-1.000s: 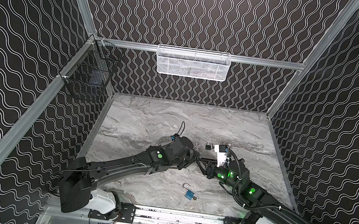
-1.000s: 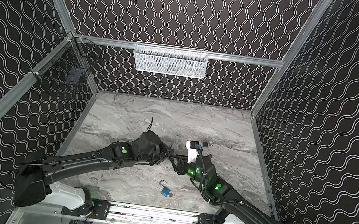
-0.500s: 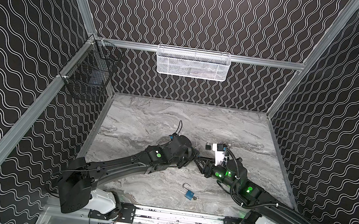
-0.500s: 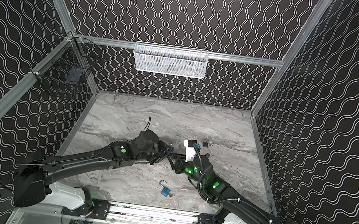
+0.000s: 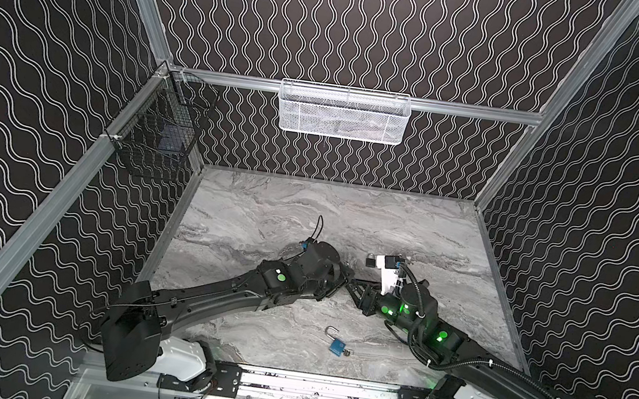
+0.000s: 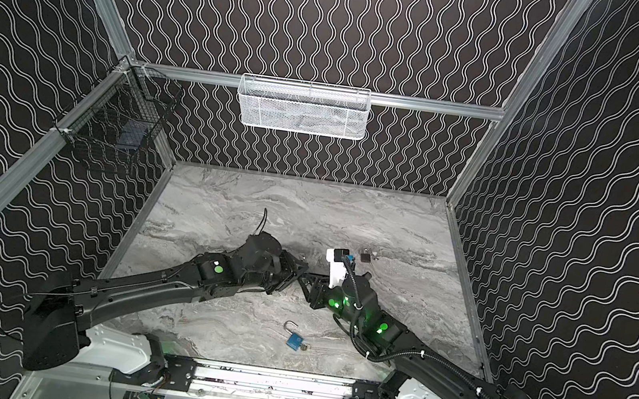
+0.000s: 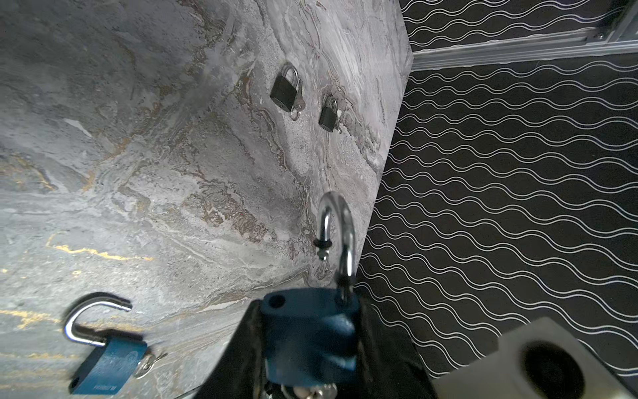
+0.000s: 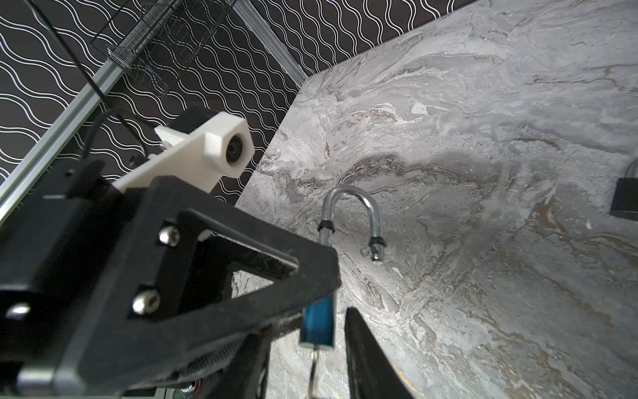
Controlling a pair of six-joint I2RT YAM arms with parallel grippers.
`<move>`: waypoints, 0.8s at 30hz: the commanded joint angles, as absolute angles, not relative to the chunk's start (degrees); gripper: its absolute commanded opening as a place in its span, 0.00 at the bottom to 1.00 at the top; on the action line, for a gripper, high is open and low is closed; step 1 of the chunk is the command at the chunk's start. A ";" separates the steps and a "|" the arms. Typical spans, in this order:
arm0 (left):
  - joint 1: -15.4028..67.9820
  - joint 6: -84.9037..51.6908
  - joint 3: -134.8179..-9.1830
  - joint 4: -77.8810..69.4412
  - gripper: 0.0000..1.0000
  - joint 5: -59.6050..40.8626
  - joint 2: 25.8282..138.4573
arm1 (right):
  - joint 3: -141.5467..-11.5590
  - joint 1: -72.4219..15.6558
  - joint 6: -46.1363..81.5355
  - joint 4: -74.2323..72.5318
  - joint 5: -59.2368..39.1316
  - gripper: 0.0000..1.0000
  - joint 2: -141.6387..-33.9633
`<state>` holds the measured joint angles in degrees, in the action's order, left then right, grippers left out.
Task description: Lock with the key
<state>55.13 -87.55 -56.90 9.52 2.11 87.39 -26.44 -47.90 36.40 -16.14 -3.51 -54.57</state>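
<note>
Blue padlock (image 7: 307, 331) sits pinched in the left hand (image 5: 342, 280), shackle (image 7: 340, 228) sprung; the right hand (image 5: 356, 290), jaws spread around the dangling key (image 8: 312, 374), should close squarely before turning.

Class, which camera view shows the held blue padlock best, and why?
The left wrist view: the held padlock fills the foreground, blue body face-on, shackle open. The right wrist view shows only its narrow edge and the shackle. In both top views the left hand and right hand hide it.
</note>
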 commanded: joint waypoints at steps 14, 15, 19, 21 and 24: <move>55.02 -88.92 -55.90 4.36 0.22 1.16 87.36 | -27.59 -48.09 36.95 -19.92 -3.78 0.31 -57.16; 55.01 -88.94 -55.89 4.31 0.22 1.14 87.39 | -27.55 -48.08 37.02 -20.03 -3.74 0.30 -57.20; 55.02 -89.03 -55.56 4.22 0.22 1.14 87.27 | -27.42 -48.13 37.03 -20.34 -3.34 0.25 -57.07; 55.02 -89.01 -55.37 4.18 0.22 1.22 87.06 | -27.50 -48.12 36.94 -20.24 -3.25 0.23 -57.22; 55.02 -89.24 -55.15 3.59 0.22 1.16 87.06 | -27.69 -48.08 36.99 -20.16 -3.43 0.18 -57.58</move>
